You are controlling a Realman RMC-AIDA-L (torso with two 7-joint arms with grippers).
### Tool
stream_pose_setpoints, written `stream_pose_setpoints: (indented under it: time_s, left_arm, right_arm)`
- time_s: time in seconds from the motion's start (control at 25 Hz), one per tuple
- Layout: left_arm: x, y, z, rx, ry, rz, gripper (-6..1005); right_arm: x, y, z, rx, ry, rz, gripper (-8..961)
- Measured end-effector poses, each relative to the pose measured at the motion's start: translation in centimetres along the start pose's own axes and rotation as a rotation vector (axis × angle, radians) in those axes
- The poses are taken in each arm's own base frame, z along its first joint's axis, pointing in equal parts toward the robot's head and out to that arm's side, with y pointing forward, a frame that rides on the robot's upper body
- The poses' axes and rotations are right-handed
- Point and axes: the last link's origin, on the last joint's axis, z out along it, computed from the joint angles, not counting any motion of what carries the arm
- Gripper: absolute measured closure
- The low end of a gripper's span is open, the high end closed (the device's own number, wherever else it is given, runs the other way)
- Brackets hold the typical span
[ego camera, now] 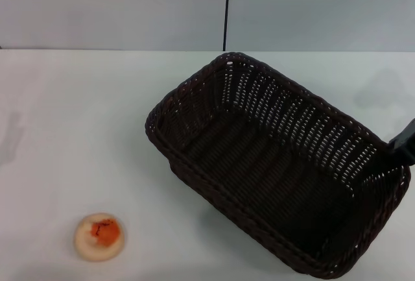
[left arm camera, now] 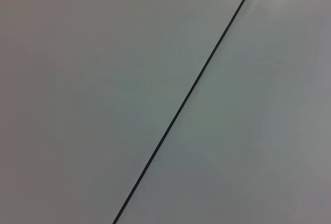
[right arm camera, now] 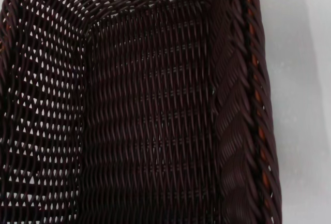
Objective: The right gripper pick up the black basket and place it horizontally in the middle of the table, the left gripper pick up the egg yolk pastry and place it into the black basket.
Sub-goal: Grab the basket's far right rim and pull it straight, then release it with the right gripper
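Observation:
The black basket [ego camera: 272, 164] sits on the white table [ego camera: 78, 119] at centre-right, turned diagonally, and it is empty. A black piece of my right gripper [ego camera: 402, 143] shows at the right edge of the head view, against the basket's right rim. The right wrist view looks from close up into the basket [right arm camera: 145, 120], with its braided rim [right arm camera: 248, 100] along one side. The egg yolk pastry [ego camera: 99, 236] lies on the table at the front left, orange-red patch up, well apart from the basket. My left gripper is out of view.
A grey wall [ego camera: 130, 8] with a dark vertical seam [ego camera: 227, 8] stands behind the table. The left wrist view shows only that wall [left arm camera: 103, 79] and seam [left arm camera: 191, 89]. White tabletop lies between the pastry and the basket.

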Motion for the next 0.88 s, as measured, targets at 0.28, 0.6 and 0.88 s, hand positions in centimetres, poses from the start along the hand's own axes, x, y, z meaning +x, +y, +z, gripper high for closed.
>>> stream_pose_setpoints:
  time_s: [0.28,0.6,0.88]
  left_arm:
    - [-0.2,0.0,0.1,0.008,-0.004,-0.006,213]
    - [-0.2,-0.1,0.1,0.011,-0.007,-0.006,213]
    - [-0.2,0.0,0.2,0.012,-0.002,-0.012,213]
  right_arm:
    - [0.1,0.0,0.0,-0.008,-0.021,-0.009,753]
    - [-0.2,0.6,-1.4,-0.066,-0.238,-0.072,756]
    - [0.1,0.6,-2.4,-0.124,-0.403,-0.134,758]
